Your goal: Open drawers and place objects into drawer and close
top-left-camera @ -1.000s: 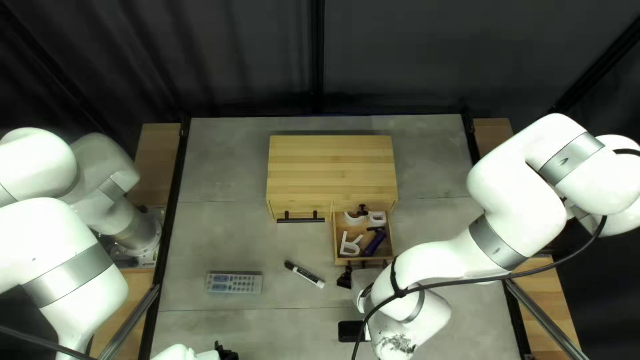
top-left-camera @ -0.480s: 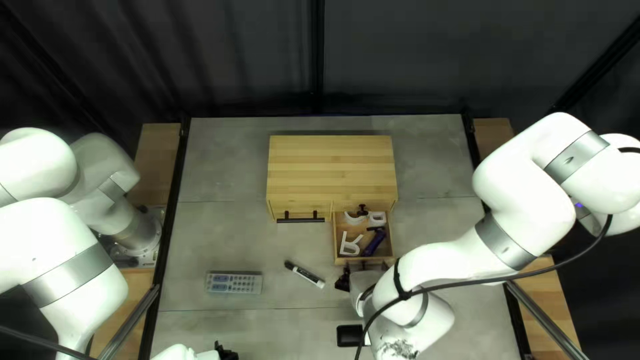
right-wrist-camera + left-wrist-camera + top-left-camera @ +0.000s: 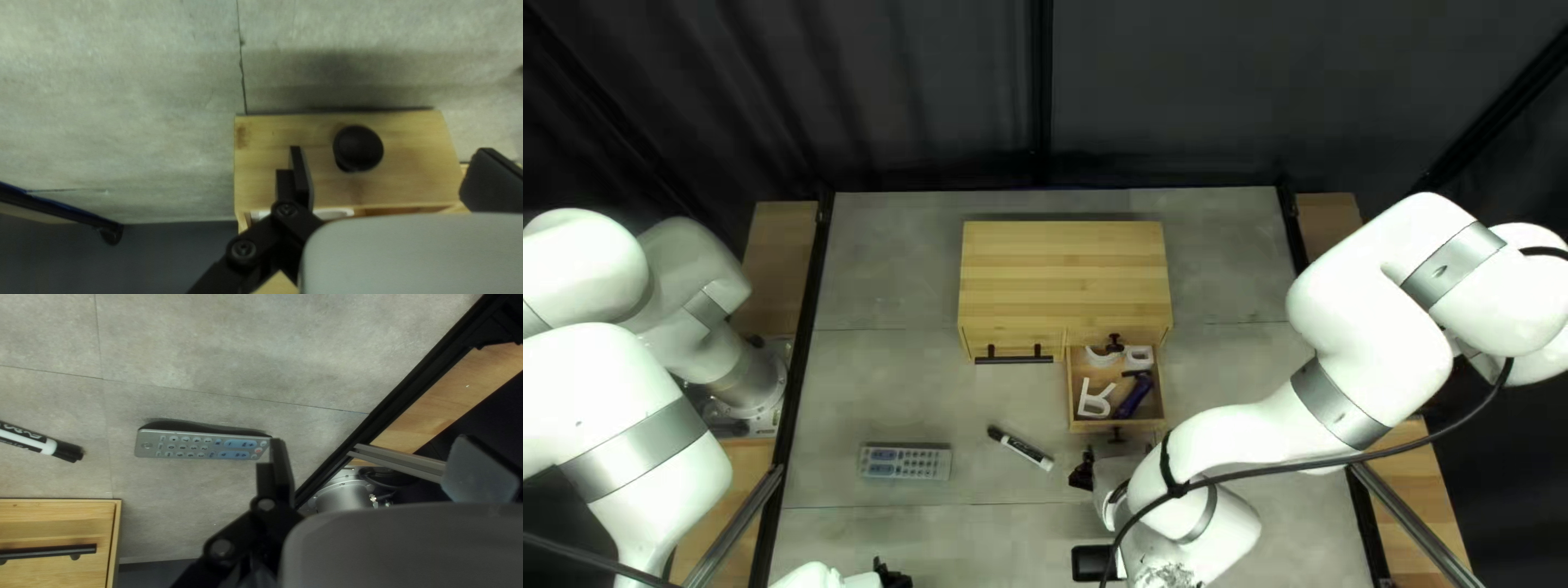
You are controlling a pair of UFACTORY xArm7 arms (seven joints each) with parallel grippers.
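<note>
My right gripper point(image 3: 1084, 470), seen in the top left view, is just in front of the pulled-out right drawer point(image 3: 1069, 392). That drawer holds a white letter R point(image 3: 1093, 400), a purple object point(image 3: 1136, 395) and other small pieces. In the right wrist view my right gripper point(image 3: 396, 177) is open, the drawer front's black knob point(image 3: 358, 148) ahead of the space between its fingers, ungripped. The cabinet's left drawer point(image 3: 1013, 351) is closed. At the bottom edge of the top left view is my left gripper point(image 3: 893, 577); its wrist view shows the gripper point(image 3: 378, 465) open and empty.
A grey remote point(image 3: 905, 462) and a black-and-white marker point(image 3: 1021, 448) lie on the table in front of the wooden cabinet point(image 3: 1065, 272). My right arm point(image 3: 1274, 425) reaches in over the table's right side, a black cable running along it.
My right gripper has drawn back a little from the drawer front toward the table's near edge, and the knob shows more clearly. My left arm and the drawer's contents have stayed still.
</note>
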